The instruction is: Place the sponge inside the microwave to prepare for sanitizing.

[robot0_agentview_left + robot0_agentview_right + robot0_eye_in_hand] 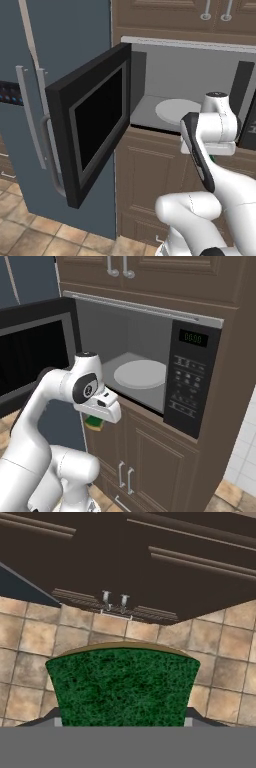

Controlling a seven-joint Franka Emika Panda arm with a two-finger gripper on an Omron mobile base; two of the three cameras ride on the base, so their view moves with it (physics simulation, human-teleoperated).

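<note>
The microwave (192, 70) (189, 376) stands open, and its black door (95, 125) is swung out to the left. A white round plate (175, 109) (140, 374) lies on the grey floor inside. My gripper (95, 419) (122, 719) points down just in front of and slightly below the microwave's front edge. It is shut on the sponge (93, 423) (122, 684) (213, 158). In the hand view the sponge's green scrub side faces the camera, with a thin yellow edge on top. The sponge is outside the cavity, left of the plate in the right base view.
The open door (30, 351) juts out on the left at hand height. A grey-blue fridge (65, 45) with long handles stands behind it. Brown cabinet doors (150, 456) are below the microwave, over a tiled floor (30, 637).
</note>
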